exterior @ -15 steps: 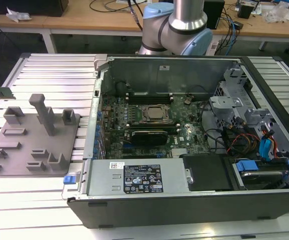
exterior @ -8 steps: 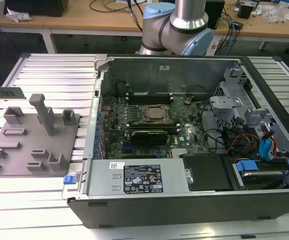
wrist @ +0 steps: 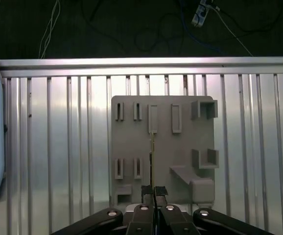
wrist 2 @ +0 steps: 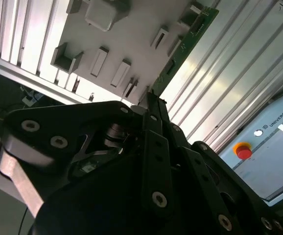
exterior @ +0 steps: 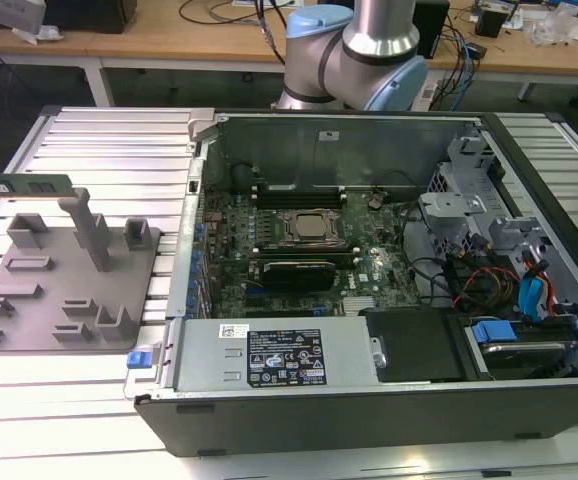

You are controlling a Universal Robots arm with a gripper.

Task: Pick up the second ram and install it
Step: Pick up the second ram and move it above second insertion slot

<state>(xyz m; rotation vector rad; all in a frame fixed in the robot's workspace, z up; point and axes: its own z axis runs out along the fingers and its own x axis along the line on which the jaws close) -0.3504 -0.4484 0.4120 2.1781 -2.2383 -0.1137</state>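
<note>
- Ribbed aluminium tabletop fills the exterior view, and a grey plastic tray studded with blocks lies flat on it. To the tray's side, toward the exterior view's right, stands an open dark computer case with a green motherboard inside. Beyond the case rises the silver-and-blue robot arm.
- Above the tray's far edge a slim green circuit-card strip, the second ram, lies level in the air. One end is near the top of the tray's tallest post; whether they touch I cannot tell.
- In the second wrist view the black gripper is clenched on one end of the second ram, which runs away from the fingers over the tray. A red round button sits well apart from the tray.
- In the first wrist view the gripper pinches the second ram, seen edge-on as a thin line over the middle of the tray.
</note>
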